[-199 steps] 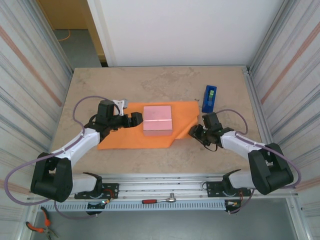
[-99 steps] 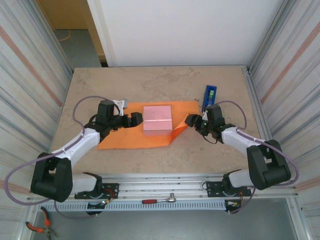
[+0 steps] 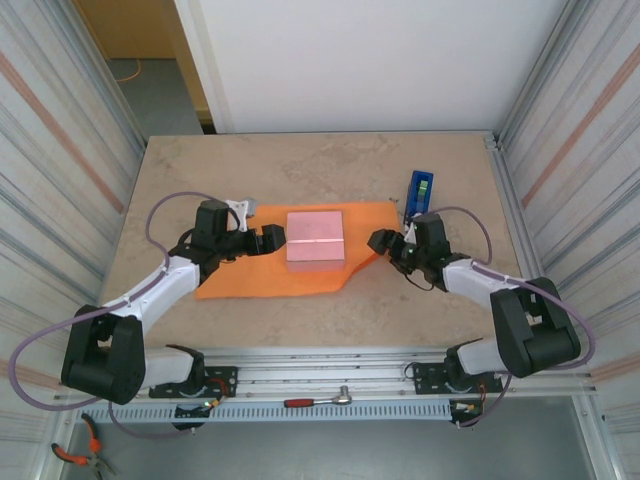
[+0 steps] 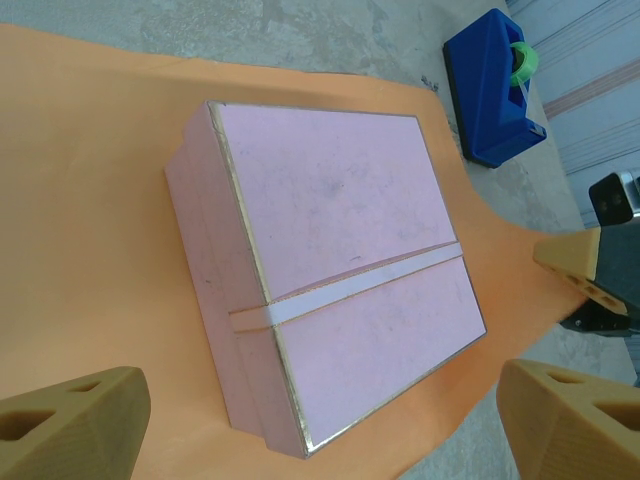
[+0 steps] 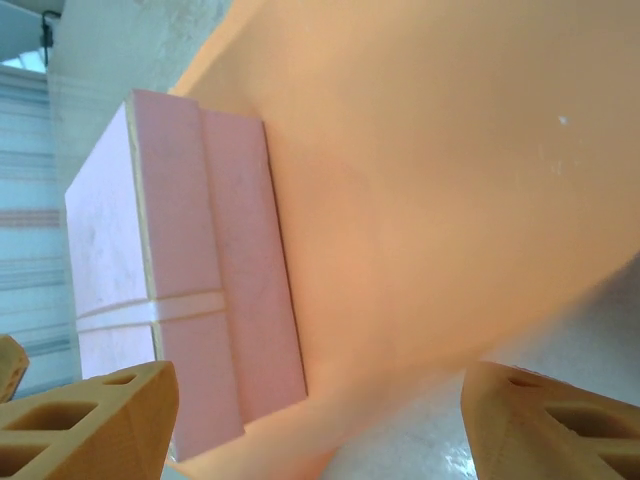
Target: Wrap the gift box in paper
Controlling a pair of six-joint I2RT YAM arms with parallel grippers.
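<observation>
Gift box (image 3: pixel 315 237) is laid flat near the middle of the orange paper (image 3: pixel 240 282) on the bench (image 3: pixel 300 165), presumably so that the sheet can be folded over it from both sides. The left pincer (image 3: pixel 270 238) is held wide just beside the box, with nothing gripped, probably to steady it. The right pincer (image 3: pixel 380 242) is also spread wide, at the raised right edge of the paper. In the right wrist view the sheet is seen between the fingers (image 5: pixel 90 420), not pinched. Whether that edge is touched cannot be told, and it is blurred. A blue tape dispenser (image 3: pixel 419 197) is kept near the far right corner.
</observation>
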